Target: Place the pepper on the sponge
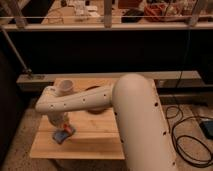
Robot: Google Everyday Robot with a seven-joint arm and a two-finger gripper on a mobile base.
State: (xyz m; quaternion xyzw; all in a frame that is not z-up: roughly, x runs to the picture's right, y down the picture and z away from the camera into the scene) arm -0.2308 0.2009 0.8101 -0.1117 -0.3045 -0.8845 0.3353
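Observation:
The sponge, a small flat blue pad, lies on the pale wooden table near its front left. A small orange-red pepper shows at the sponge's upper right edge, touching or resting on it. My gripper points down directly over both, at the end of the white arm that reaches in from the right. It hides part of the pepper, and whether it still holds the pepper cannot be told.
A dark round bowl-like thing sits mid-table, partly behind the arm. The big white arm housing covers the table's right side. Black cables lie on the floor at right. A dark counter wall stands behind.

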